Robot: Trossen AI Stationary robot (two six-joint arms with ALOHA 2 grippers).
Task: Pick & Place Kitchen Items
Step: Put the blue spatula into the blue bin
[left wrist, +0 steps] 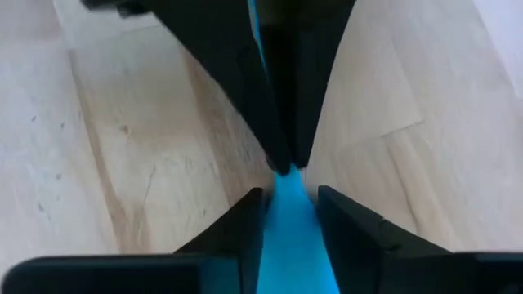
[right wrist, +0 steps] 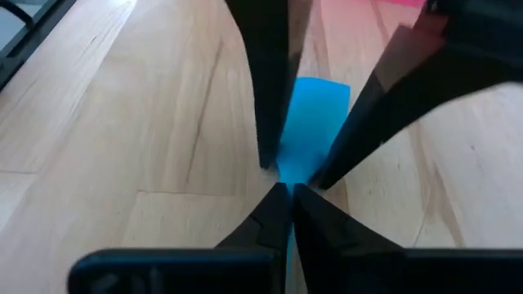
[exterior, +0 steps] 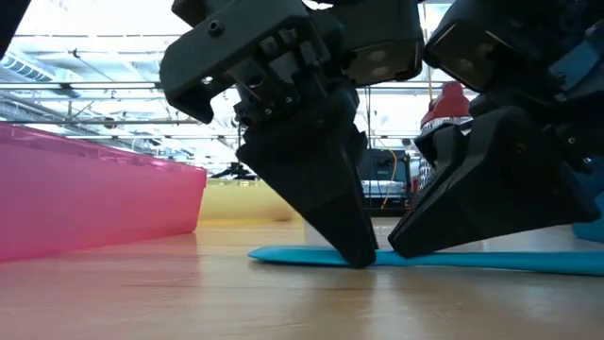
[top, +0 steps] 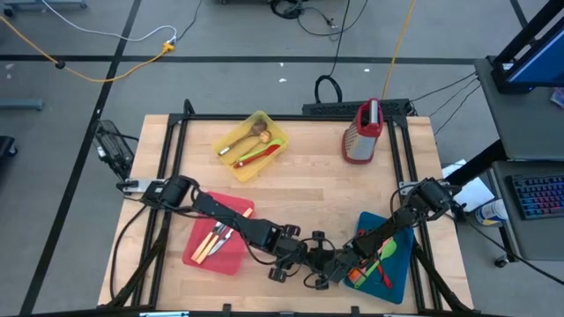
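I read no writing anywhere. My left gripper [left wrist: 286, 216] straddles the blue spatula [exterior: 491, 259], flat on the table [top: 308, 189] between the pink-red tray [top: 231, 254] and blue tray [top: 401, 264], fingers apart; my right gripper [right wrist: 286, 196] pinches it.

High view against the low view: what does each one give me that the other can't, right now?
Only the high view shows the utensils lying in the trays and the grater's place at the table's far side. Only the low view shows the blue utensil lying flat on the wood under both claws. Both show the pink-red tray and the left claw meeting the right claw.
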